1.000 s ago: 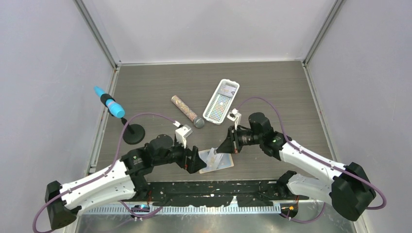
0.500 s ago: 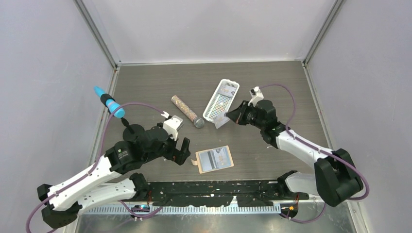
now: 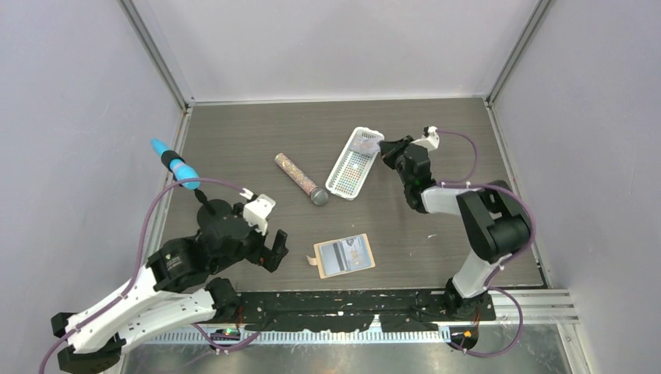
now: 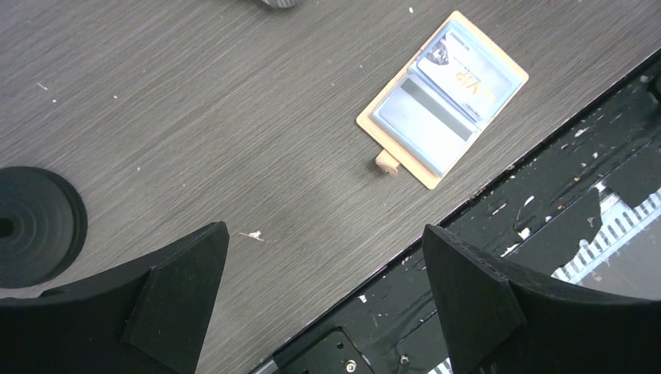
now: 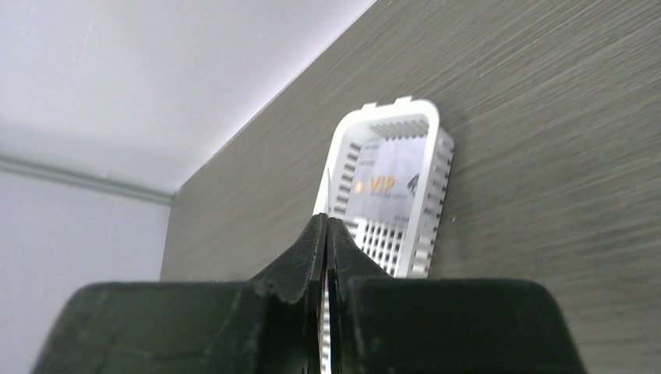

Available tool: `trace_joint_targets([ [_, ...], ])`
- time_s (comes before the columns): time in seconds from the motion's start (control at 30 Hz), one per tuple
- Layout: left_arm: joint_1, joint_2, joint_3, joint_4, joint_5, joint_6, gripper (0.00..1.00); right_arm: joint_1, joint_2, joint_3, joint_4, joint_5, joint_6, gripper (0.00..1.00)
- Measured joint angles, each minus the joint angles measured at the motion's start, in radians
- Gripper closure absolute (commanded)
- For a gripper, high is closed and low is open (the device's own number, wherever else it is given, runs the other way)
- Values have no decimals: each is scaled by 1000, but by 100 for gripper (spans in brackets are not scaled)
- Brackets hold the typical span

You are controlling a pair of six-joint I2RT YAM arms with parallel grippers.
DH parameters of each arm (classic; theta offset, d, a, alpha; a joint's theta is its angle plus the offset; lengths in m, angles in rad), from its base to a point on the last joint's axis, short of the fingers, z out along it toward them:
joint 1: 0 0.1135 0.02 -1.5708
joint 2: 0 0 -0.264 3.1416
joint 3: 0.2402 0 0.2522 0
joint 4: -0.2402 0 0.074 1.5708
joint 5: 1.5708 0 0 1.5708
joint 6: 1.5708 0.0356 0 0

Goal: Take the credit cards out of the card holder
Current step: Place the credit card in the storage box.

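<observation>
The tan card holder (image 3: 344, 255) lies open near the table's front edge. In the left wrist view (image 4: 442, 97) it holds a VIP credit card (image 4: 468, 70) and a striped credit card (image 4: 425, 117). My left gripper (image 3: 276, 250) is open and empty to the left of the holder, apart from it (image 4: 323, 296). My right gripper (image 3: 383, 149) is at the far end of the white basket (image 3: 348, 173). Its jaws (image 5: 326, 222) are shut on a thin credit card seen edge-on. Another VIP credit card (image 5: 390, 183) lies in the basket.
A glittery tube (image 3: 300, 178) lies left of the basket. A blue-tipped tool (image 3: 175, 165) stands on a black round base (image 3: 214, 212) at the left, and the base also shows in the left wrist view (image 4: 35, 226). A black rail (image 3: 351, 300) runs along the front edge.
My right gripper has carried a card from the holder back to the basket's far end. My left gripper has let go of the holder and drawn back left.
</observation>
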Motion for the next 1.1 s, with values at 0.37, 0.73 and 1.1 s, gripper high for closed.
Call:
trace_joint_targets([
  [0.37, 0, -89, -16, 1, -4, 3, 0, -13, 213, 140, 96, 117, 105, 95],
  [0.73, 0, -89, -16, 1, -3, 3, 0, -16, 294, 175, 94, 129, 179, 95],
  [1.1, 0, -121, -18, 4, -11, 3, 0, -16, 344, 213, 52, 137, 219, 94],
])
